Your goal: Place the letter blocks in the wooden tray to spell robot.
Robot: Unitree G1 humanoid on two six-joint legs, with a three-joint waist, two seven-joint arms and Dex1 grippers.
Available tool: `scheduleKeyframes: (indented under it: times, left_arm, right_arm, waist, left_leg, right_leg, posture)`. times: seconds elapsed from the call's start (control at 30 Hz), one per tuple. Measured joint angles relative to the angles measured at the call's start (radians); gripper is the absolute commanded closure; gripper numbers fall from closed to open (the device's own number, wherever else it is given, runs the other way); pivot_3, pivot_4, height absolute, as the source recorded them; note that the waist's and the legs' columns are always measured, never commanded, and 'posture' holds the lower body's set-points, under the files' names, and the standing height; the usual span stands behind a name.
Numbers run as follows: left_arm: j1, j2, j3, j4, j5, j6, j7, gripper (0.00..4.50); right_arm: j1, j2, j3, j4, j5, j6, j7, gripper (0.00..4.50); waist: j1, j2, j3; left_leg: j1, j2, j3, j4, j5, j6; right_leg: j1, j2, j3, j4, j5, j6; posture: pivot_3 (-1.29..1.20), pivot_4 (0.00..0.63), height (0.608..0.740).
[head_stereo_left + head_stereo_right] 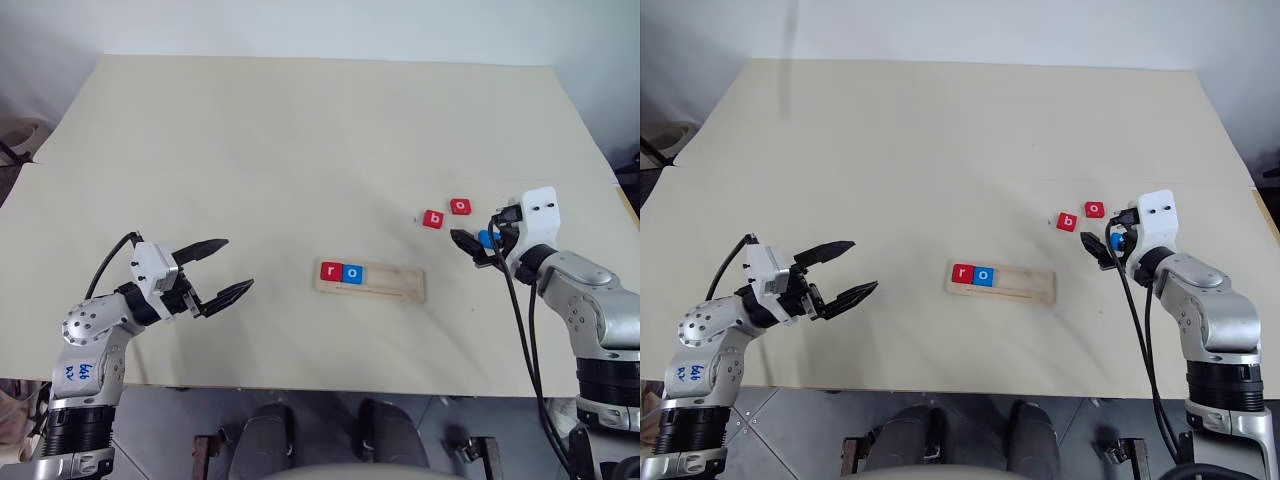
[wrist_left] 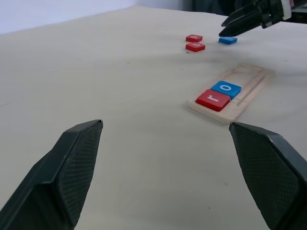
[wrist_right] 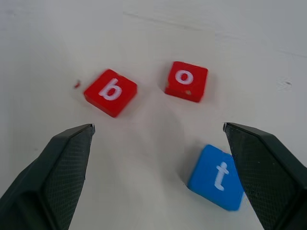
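Blue t block (image 3: 217, 178) beneath right gripper (image 3: 158, 177)

Left gripper (image 1: 218, 270) and right gripper (image 3: 158, 177) both gape wide

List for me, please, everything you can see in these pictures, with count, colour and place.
wooden tray: one, pale wood, near the middle of the table's front part.
letter blocks in the tray: two, red r and blue o, side by side at its left end.
loose letter blocks: three, red b, red o, blue t, on the table right of the tray, apart from one another.
table: one, cream top, bearing everything.
left tool: one, black fingers, open, over the table's left front, holding nothing.
right tool: one, black fingers, open, over the blue t.
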Motion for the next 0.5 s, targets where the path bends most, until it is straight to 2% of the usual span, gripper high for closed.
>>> scheduleKeyframes:
  times: [0.3, 0.5]
  left_arm:
    - [-0.036, -0.008, -0.026, 0.0, 0.0, 0.011, 0.011, 0.02]
    - [-0.045, -0.008, -0.036, 0.001, 0.0, 0.012, 0.009, 0.02]
  right_arm:
    - [-0.002, 0.006, -0.023, 0.012, -0.032, 0.007, -0.033, 0.0]
    - [-0.057, 0.067, -0.043, -0.012, -0.005, 0.122, -0.071, 0.0]
  waist:
    - [-0.013, 0.0, 0.0]
    - [-0.021, 0.0, 0.0]
  left_leg:
    - [0.0, 0.0, 0.001, 0.0, 0.0, 0.0]
    - [0.0, 0.001, 0.003, 0.0, 0.0, 0.0]
  right_leg:
    - [-0.001, 0.0, 0.001, 0.001, 0.0, 0.0]
    - [-0.003, 0.001, 0.003, 0.002, 0.0, 0.0]
  posture:
    - [0.0, 0.15, 0.74]
    - [0.0, 0.15, 0.74]
